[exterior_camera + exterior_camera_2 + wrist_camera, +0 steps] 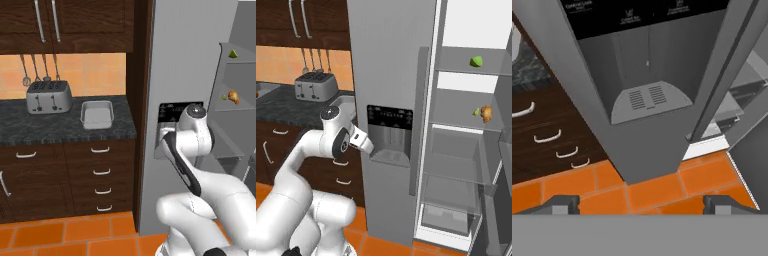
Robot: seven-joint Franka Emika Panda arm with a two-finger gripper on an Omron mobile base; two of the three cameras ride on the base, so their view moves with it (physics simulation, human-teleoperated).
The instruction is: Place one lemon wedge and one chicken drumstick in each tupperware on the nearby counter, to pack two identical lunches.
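Claw released, one tupperware, two lemon wedges, one chicken drumstick

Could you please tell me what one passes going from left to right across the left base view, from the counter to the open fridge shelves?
Steel four-slot toaster → shallow light-grey rectangular tupperware → tall grey fridge door → small orange-brown chicken drumstick on a fridge shelf.

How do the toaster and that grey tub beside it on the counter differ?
The toaster is shiny steel, the tub matte light grey. The toaster stands tall and boxy with slots on top; the tub is shallow and open. The toaster sits against the wall, the tub nearer the counter's front edge. Both rest on the counter.
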